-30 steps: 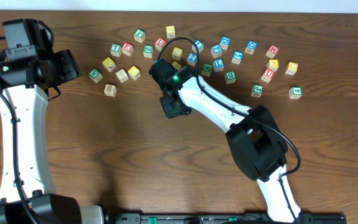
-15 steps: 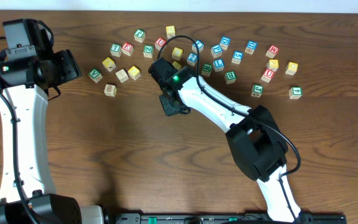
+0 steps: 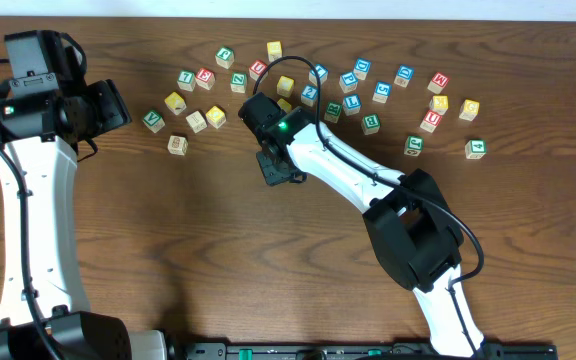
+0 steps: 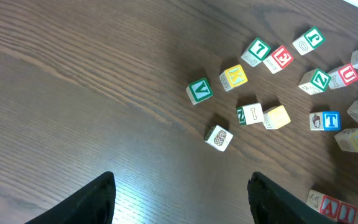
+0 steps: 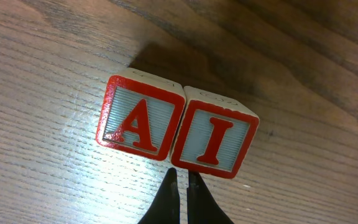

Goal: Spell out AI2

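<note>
the left jaws are seen spread wide and empty in the left wrist view, held above bare surface (image 4: pixel 73 93) near the left end of the scatter of wooden letter blocks (image 3: pixel 381 92). from left to right in that view, a green v block (image 4: pixel 199 90), a yellow k block (image 4: pixel 234 76), a green 7 block (image 4: pixel 255 51) and a red e block (image 4: pixel 280 57) can be read. the right jaws are drawn almost together, with only a narrow slit between the tips and nothing gripped. they are poised just in front of the seam between the red a block (image 5: pixel 140 118) and the red i block (image 5: pixel 215 140). these two are set touching, side by side and in reading order, on open surface apart from the scatter. the a and the i are judged placed; a 2 is yet to be added on the i's free side. which block carries the 2 cannot be told for certain from these views. such a block is expected to be light, rigid and fairly smooth-sided. it is best taken squarely across two opposite flat faces, at mid-height, lest it be twisted or squeezed out.
</note>
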Motion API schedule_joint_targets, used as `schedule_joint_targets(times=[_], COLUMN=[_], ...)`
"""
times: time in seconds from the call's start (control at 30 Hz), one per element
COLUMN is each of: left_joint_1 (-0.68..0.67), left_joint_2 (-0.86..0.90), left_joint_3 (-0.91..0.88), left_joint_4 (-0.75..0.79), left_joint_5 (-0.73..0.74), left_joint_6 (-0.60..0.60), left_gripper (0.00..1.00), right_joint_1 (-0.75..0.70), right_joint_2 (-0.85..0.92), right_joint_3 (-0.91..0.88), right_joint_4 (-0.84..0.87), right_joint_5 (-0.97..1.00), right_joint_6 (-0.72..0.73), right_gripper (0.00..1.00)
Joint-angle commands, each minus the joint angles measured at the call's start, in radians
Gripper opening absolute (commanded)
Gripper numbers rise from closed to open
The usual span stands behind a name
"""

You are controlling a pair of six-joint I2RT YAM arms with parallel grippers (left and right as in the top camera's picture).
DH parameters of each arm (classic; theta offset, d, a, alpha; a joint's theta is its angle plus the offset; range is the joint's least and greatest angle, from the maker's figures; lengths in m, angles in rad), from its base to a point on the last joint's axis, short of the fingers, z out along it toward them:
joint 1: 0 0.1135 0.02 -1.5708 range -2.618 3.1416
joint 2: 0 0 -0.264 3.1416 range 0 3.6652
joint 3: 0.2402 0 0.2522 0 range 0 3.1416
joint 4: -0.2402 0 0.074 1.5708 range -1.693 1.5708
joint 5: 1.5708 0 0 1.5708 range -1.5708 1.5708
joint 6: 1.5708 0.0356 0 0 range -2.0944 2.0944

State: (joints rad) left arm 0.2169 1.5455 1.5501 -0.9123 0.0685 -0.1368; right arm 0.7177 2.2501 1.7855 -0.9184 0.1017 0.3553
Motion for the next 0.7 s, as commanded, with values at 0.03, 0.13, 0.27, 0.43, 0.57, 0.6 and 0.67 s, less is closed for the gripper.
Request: schedule_joint_targets(times=[0.03, 0.13, 0.27, 0.43, 0.57, 0.6, 0.67], left_joint_1=[0.000, 0.000, 0.000, 0.000, 0.000, 0.000, 0.000], left_joint_2=[0.003, 0.003, 0.003, 0.003, 0.003, 0.003, 0.003], left_joint_3=[0.009, 0.009, 0.009, 0.009, 0.009, 0.009, 0.009], left_joint_4=[0.001, 0.001, 0.002, 0.002, 0.000, 0.000, 0.000], left_joint_5=[-0.009, -0.009, -0.009, -0.009, -0.009, -0.009, -0.009], left_joint_6=[0.006, 0.006, 0.006, 0.006, 0.006, 0.005, 0.005], left_gripper=[0.67, 0.67, 0.67, 0.67, 0.67, 0.67, 0.68], right_joint_1=[0.010, 0.001, -0.027, -0.087, -0.153, -0.171, -0.201], right_joint_2=[-0.029, -0.078, -0.161, -0.217, -0.251, -0.265, -0.290], right_joint_3=[-0.006, -0.006, -0.006, -0.006, -0.006, -0.006, -0.006], right_joint_4=[-0.003, -0.006, -0.001, 0.006, -0.002, -0.004, -0.010], right_joint_5=[-0.018, -0.026, -0.025, -0.026, -0.046, -0.053, -0.061], right_joint_6=[0.011, 0.011, 0.011, 0.015, 0.014, 0.014, 0.014], right_gripper=[0.01, 0.01, 0.01, 0.01, 0.03, 0.06, 0.14])
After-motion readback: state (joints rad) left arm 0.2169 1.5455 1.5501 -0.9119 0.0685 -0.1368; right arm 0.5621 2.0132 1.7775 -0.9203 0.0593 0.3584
